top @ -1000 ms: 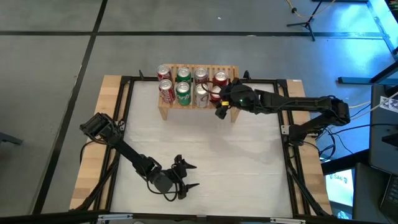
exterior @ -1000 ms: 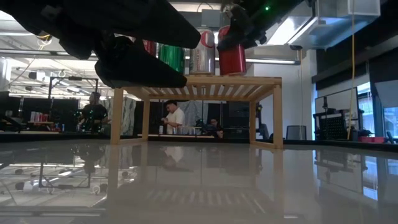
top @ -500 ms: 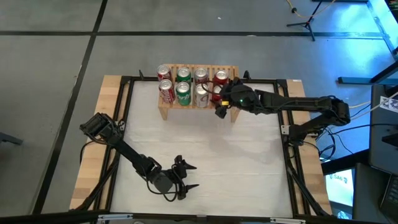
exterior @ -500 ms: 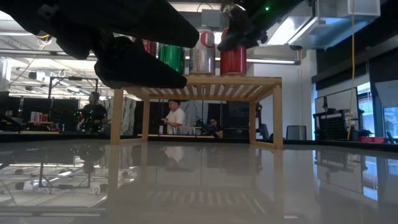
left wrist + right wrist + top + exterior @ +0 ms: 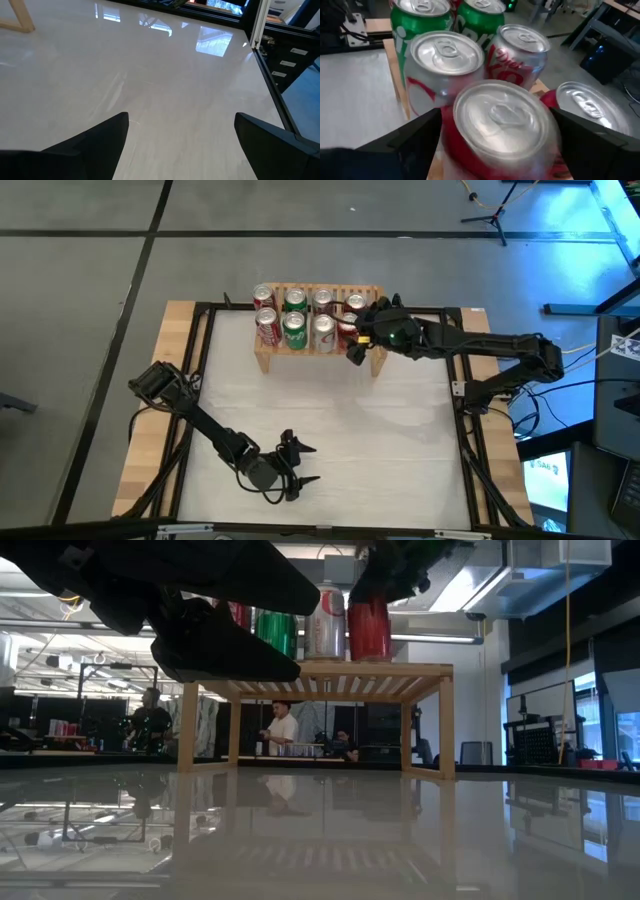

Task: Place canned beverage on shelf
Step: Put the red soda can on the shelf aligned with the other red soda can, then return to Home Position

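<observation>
The light-wood shelf point(image 5: 265, 361) stands at the table's far side, and two rows of cans fill its slatted top point(image 5: 420, 670). The red can point(image 5: 500, 120) stands upright on the near right corner of that top point(image 5: 370, 632). My right gripper point(image 5: 495, 152) hovers open just above this can, one finger out to each side of its lid, touching nothing; it also shows in the low view point(image 5: 385, 570) and the high view point(image 5: 353, 333). My left gripper point(image 5: 300, 465) waits open over the table's near part point(image 5: 180, 135).
Green cans point(image 5: 420, 20), silver diet cans point(image 5: 522, 50) and other red cans point(image 5: 266, 328) crowd the shelf beside and behind the red can. A black frame point(image 5: 200, 360) runs around the white tabletop point(image 5: 350, 420). People sit in the room behind point(image 5: 280, 730).
My right gripper has risen off the red can, from around its upper part to just above its lid. The can stays upright on the shelf's near right corner.
</observation>
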You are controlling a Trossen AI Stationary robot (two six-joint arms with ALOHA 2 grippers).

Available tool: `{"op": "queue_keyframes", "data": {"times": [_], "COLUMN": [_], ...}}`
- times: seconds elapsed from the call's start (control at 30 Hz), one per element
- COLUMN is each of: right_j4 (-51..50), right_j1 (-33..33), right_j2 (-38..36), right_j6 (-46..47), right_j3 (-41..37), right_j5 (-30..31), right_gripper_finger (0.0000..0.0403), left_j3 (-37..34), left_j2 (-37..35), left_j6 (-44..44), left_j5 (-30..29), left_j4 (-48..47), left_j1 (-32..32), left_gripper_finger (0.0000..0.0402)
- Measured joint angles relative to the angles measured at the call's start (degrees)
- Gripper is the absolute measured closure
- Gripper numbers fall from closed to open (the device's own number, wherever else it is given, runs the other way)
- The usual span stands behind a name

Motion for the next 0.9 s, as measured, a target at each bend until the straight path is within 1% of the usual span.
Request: {"op": "queue_keyframes", "data": {"times": [0.17, 0.5, 0.7, 0.8, 0.9], "right_j4": [-2.9, -4.3, -11.4, -17.5, -24.1], "right_j1": [0.0, 0.0, 0.1, 0.1, 0.5], "right_j2": [0.0, -1.1, -2.1, -2.1, -2.1], "right_j6": [0.3, 0.3, 0.3, 0.3, 1.6], "right_j3": [1.1, 1.7, 8.8, 13.6, 18.0], "right_j5": [-0.3, -0.3, -1.5, -1.9, -2.6], "right_gripper_finger": [0.0048, 0.0055, 0.0055, 0.0055, 0.0054], "left_j3": [0.0, 0.0, 0.0, 0.0, 0.0], "left_j2": [0.0, 0.0, 0.0, 0.0, 0.0], "left_j6": [0.0, 0.0, 0.8, 3.7, 4.1], "left_j5": [0.0, 0.0, -0.1, -0.2, -0.2], "left_j4": [0.0, 0.0, 0.3, 0.3, 0.8], "left_j1": [0.0, 0.0, 0.0, 0.0, 0.0], "left_gripper_finger": [0.0048, 0.0048, 0.0048, 0.0048, 0.0048]}}
